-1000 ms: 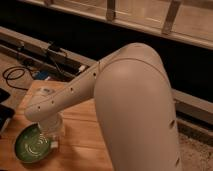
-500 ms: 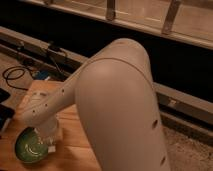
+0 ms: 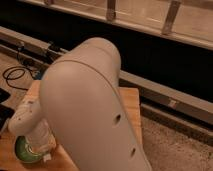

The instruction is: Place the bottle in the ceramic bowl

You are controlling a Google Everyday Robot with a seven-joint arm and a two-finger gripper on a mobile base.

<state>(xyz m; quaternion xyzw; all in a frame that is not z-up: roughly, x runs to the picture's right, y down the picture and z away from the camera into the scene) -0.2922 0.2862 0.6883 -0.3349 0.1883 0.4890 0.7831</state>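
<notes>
The green ceramic bowl [image 3: 22, 150] sits on the wooden table at the lower left, and the arm's end covers most of it. My gripper [image 3: 40, 146] is at the end of the big cream arm [image 3: 90, 110], low over the bowl's right side. A pale cylindrical shape at the gripper's tip reaches down into the bowl. I cannot tell whether it is the bottle or part of the gripper. No bottle shows separately anywhere else.
The wooden table [image 3: 129, 102] runs under the arm, with its right edge near a speckled floor [image 3: 175, 150]. Black cables [image 3: 15, 75] lie on the floor at the left. A metal rail [image 3: 165, 97] and a dark wall run behind the table.
The arm has swung further to the left and now hides more of the table. The gripper end has come lower over the bowl and covers more of it.
</notes>
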